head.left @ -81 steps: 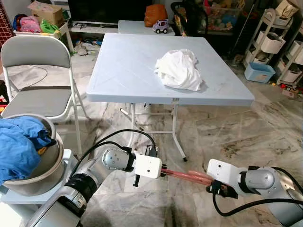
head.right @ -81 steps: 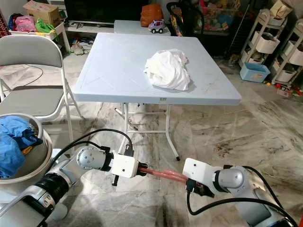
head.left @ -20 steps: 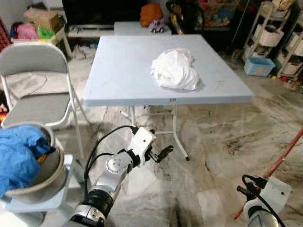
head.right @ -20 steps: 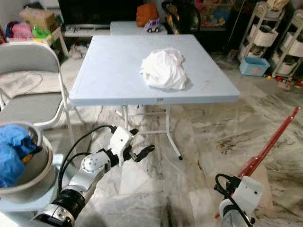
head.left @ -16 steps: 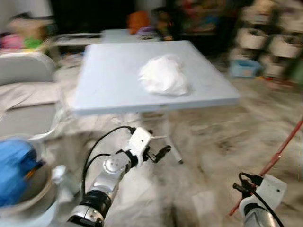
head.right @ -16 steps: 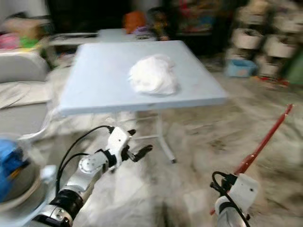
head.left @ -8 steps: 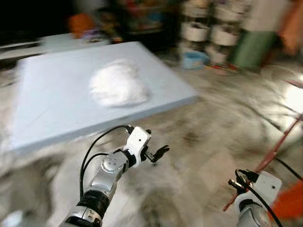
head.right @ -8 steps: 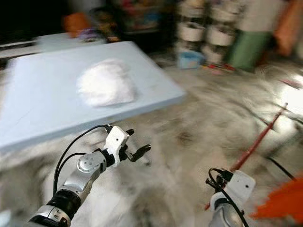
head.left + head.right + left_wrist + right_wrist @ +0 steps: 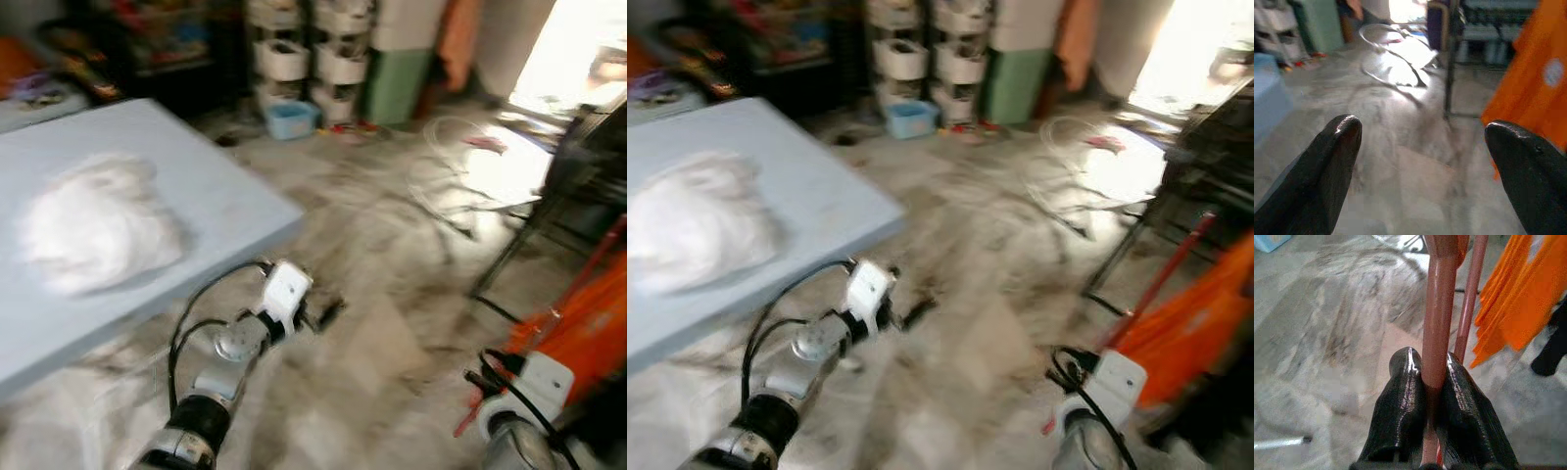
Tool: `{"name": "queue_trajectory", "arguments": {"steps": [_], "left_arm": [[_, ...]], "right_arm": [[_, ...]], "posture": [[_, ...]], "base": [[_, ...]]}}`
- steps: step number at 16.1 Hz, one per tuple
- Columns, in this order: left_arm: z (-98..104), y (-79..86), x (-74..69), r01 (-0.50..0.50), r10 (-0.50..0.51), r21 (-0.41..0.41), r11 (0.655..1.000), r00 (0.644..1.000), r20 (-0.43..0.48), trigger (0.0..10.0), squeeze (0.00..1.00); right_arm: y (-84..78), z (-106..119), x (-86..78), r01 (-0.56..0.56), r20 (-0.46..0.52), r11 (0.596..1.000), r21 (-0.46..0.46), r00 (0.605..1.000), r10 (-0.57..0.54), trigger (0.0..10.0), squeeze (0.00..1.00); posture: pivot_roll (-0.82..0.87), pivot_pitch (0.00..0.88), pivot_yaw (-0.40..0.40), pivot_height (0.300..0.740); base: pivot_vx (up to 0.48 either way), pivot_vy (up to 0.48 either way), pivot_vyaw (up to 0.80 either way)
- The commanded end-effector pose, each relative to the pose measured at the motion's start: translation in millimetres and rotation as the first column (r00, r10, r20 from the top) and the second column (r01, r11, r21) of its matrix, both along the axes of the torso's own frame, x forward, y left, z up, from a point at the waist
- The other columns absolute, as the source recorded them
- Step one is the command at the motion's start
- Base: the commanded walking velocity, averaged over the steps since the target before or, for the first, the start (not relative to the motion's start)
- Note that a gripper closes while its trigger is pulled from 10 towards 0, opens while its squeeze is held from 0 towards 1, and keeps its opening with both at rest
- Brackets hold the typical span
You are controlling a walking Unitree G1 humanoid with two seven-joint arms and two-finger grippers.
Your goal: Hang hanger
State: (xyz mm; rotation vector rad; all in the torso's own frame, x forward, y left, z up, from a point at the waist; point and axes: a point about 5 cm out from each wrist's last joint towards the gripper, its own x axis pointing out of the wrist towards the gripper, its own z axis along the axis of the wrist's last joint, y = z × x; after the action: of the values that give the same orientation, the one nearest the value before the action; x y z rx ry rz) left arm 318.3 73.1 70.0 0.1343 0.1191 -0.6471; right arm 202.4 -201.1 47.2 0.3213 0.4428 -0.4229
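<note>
View swung off the table (image 9: pixel 176 225), hanger (image 9: pixel 1437 333) pinched in right claw (image 9: pixel 1434 382), left claw (image 9: pixel 1420 161) wide.

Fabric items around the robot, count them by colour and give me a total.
White: 1, the white cloth on the table
Orange: 1, the orange garment near the right gripper, which grips the hanger
Orange-pink: 1, the cloth hanging at the back by the green bin
Black: 1, the black garment beside the orange one
Total: at least 4

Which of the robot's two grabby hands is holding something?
The right gripper. Its black fingers are squeezed shut on the pink hanger. The left gripper is wide open, with only floor showing between its fingers.
</note>
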Motion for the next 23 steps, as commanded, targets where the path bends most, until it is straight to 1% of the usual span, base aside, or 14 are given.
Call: {"name": "queue_trajectory", "arguments": {"steps": [1,2,5,6,7,9,13,14,16,18,20,21,22,23], "left_arm": [[-0.2,2.4,2.1,-0.079,0.078,0.01,0.997,0.997,0.011,10.0,0.0],[-0.9,10.5,3.8,-0.141,0.141,0.019,0.99,0.99,0.015,10.0,0.0],[-10.7,44.8,3.5,-0.349,0.35,0.05,0.936,0.937,-0.007,10.0,0.0],[-12.5,50.4,2.3,-0.372,0.373,0.058,0.926,0.928,-0.007,10.0,0.0],[-17.5,62.9,-1.9,-0.419,0.42,0.087,0.904,0.907,0.004,10.0,0.0],[-22.7,69.6,-5.7,-0.443,0.446,0.104,0.891,0.895,-0.012,10.0,0.0],[-19.8,59.7,-3.2,-0.395,0.398,0.077,0.915,0.917,-0.024,10.0,0.0],[-18.5,55.2,-0.7,-0.359,0.362,0.085,0.93,0.932,-0.029,10.0,0.0],[-16.9,50.4,1.2,-0.324,0.328,0.087,0.942,0.944,-0.038,10.0,0.0],[-15.3,41.4,3.5,-0.262,0.267,0.093,0.961,0.963,-0.045,10.0,0.0],[-21.6,25.1,4.2,-0.168,0.181,0.12,0.978,0.978,-0.105,10.0,0.0],[-21.3,19.7,4.1,-0.138,0.152,0.125,0.982,0.983,-0.106,10.0,0.0],[-20.4,-2.9,2.5,-0.01,0.025,0.135,0.991,0.994,-0.111,10.0,0.0],[-18.6,-11.1,4.0,0.016,0.0,0.144,0.989,0.994,-0.113,10.0,0.0]], "right_arm": [[7.9,-2.9,1.6,0.003,-0.007,0.999,0.032,1.0,-0.003,10.0,0.0],[9.0,-2.0,4.4,-0.01,-0.003,1.0,0.026,1.0,0.01,10.0,0.0],[9.9,-2.2,13.6,-0.04,-0.003,0.999,0.009,0.999,0.04,10.0,0.0],[10.5,-2.8,15.0,-0.048,-0.005,0.999,0.008,0.999,0.048,10.0,0.0],[12.1,-5.2,17.5,-0.067,-0.012,0.998,0.002,0.998,0.067,10.0,0.0],[12.8,-7.4,18.5,-0.072,-0.015,0.997,-0.001,0.997,0.072,10.0,0.0],[14.0,-14.7,18.2,-0.071,-0.026,0.997,0.003,0.997,0.071,10.0,0.0],[15.7,-16.3,16.9,-0.06,-0.026,0.998,0.012,0.998,0.06,10.0,0.0],[16.0,-15.7,14.7,-0.05,-0.017,0.999,0.017,0.999,0.05,10.0,0.0],[12.2,-20.4,7.7,-0.011,-0.028,1.0,0.019,1.0,0.012,10.0,0.0],[2.2,-23.0,-0.8,0.072,-0.024,0.997,0.022,0.997,-0.072,10.0,0.0],[-0.5,-23.9,-3.3,0.091,-0.029,0.996,0.019,0.995,-0.09,10.0,0.0],[-7.9,-30.8,-14.9,0.135,-0.056,0.991,-0.003,0.989,-0.135,10.0,0.0],[-11.0,-33.3,-23.3,0.172,-0.071,0.985,-0.01,0.983,-0.172,10.0,0.0]], "posture": [[0.08,0.0,-0.114,0.74],[0.11,0.0,-0.134,0.74],[0.15,0.0,-0.168,0.74],[0.16,0.0,-0.176,0.74],[0.18,0.0,-0.194,0.74],[0.19,0.0,-0.2,0.74],[0.18,0.0,-0.178,0.74],[0.18,0.0,-0.163,0.74],[0.17,0.0,-0.146,0.74],[0.14,0.0,-0.114,0.74],[0.08,0.0,-0.113,0.74],[0.08,0.0,-0.114,0.74],[0.0,0.0,-0.103,0.74],[-0.02,0.0,-0.083,0.74]], "base": [[0.0,0.0,0.0],[0.0,0.0,0.0],[0.0,0.0,0.0],[0.0,0.0,0.0],[0.0,0.0,0.0],[0.0,0.0,0.0],[0.0,0.0,0.0],[0.0,0.0,-0.8],[0.0,0.0,-0.8],[0.122,0.0,-0.8],[0.0,0.0,-0.33],[0.0,0.0,0.0],[0.0,0.0,0.0],[0.0,0.0,0.0]]}}
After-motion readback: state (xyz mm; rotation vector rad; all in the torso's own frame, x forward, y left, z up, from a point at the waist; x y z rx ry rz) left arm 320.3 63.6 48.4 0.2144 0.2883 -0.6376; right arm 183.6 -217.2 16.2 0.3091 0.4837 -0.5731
